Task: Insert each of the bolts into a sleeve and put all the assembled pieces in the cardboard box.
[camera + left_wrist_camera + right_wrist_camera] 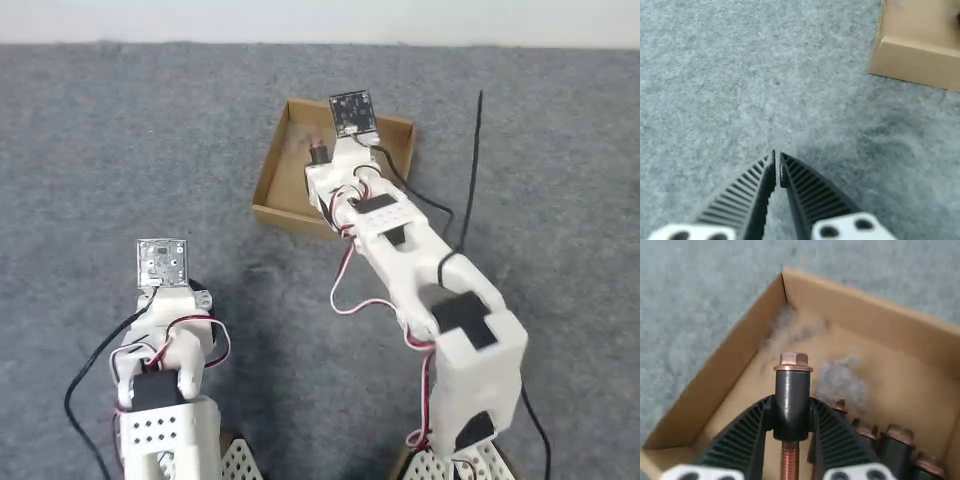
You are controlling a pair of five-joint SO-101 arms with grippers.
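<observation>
ribbed right pincer [791, 404] clamping black sleeve [790, 415] with copper bolt [794, 360], left pincer [778, 155] closed

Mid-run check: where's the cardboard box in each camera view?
High view: cardboard box upper centre, under the right arm.
Left wrist view: its corner on the carpet beyond the left gripper.
Right wrist view: open beneath the right gripper, which holds a sleeved bolt.
Shared landmark: the box corner nearest the left arm.

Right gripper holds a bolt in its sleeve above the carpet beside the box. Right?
No. The right gripper holds the bolt in its sleeve above the inside of the box, not beside it; the right wrist view shows it.
</observation>
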